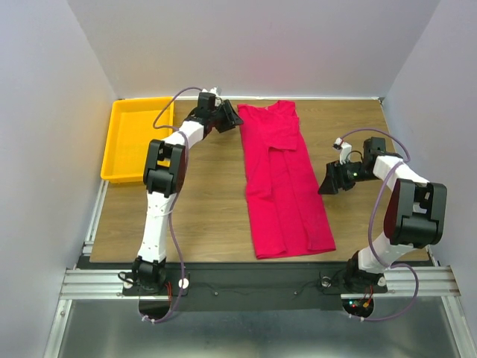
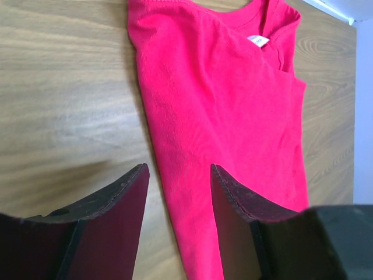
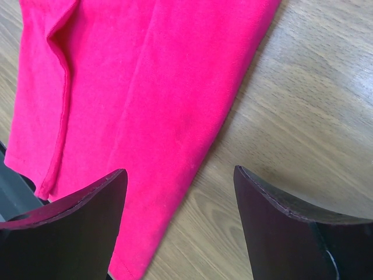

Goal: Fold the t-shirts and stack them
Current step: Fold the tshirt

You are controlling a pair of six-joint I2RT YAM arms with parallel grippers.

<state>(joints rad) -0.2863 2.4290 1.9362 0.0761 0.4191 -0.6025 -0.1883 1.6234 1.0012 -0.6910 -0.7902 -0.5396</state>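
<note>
The crimson-red t-shirt (image 1: 283, 183) lies on the table as a long narrow strip, both sides folded inward, collar at the far end. It also shows in the left wrist view (image 2: 221, 111) and the right wrist view (image 3: 140, 87). My left gripper (image 1: 232, 117) is open and empty, just left of the shirt's collar end; its jaws straddle the shirt's left edge (image 2: 178, 175). My right gripper (image 1: 328, 183) is open and empty, just right of the shirt's right edge at mid-length; its jaws straddle that edge (image 3: 180, 181).
A yellow plastic tray (image 1: 138, 138) stands at the far left of the wooden table (image 1: 201, 216). White walls close in the back and sides. A metal rail (image 1: 261, 280) runs along the near edge.
</note>
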